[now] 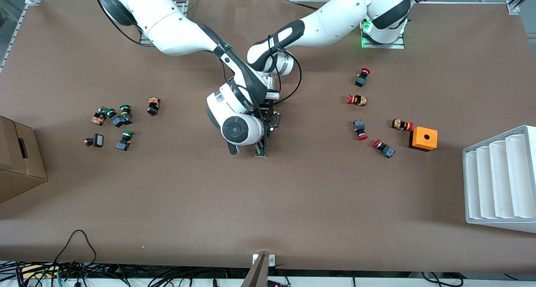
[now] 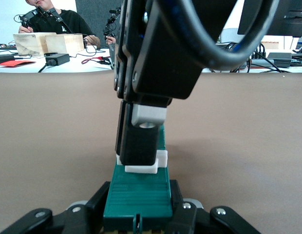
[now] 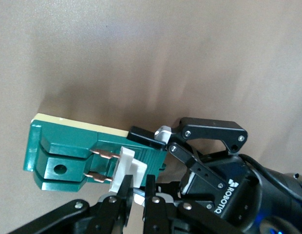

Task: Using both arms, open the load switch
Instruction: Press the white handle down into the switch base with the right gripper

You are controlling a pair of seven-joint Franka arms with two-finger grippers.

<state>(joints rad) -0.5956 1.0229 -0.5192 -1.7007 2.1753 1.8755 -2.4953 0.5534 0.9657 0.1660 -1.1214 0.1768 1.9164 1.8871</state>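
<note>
I've got a white rack [image 1: 500,182] and a cardboard box [image 1: 16,161] nearest, contents unseen. Open table around mid-table, where the load switch [image 1: 261,149] is held up. Right gripper [image 3: 137,191] pinches its white tab [image 3: 127,168]; left gripper [image 2: 141,222] clamps the green body. One orange box [image 1: 423,138]; five red-capped buttons.

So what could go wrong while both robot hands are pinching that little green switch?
The right gripper pinches only the thin white tab, so it might slip off or snap it. The left gripper holds just one end of the load switch, so a hard pull might twist it loose.
</note>
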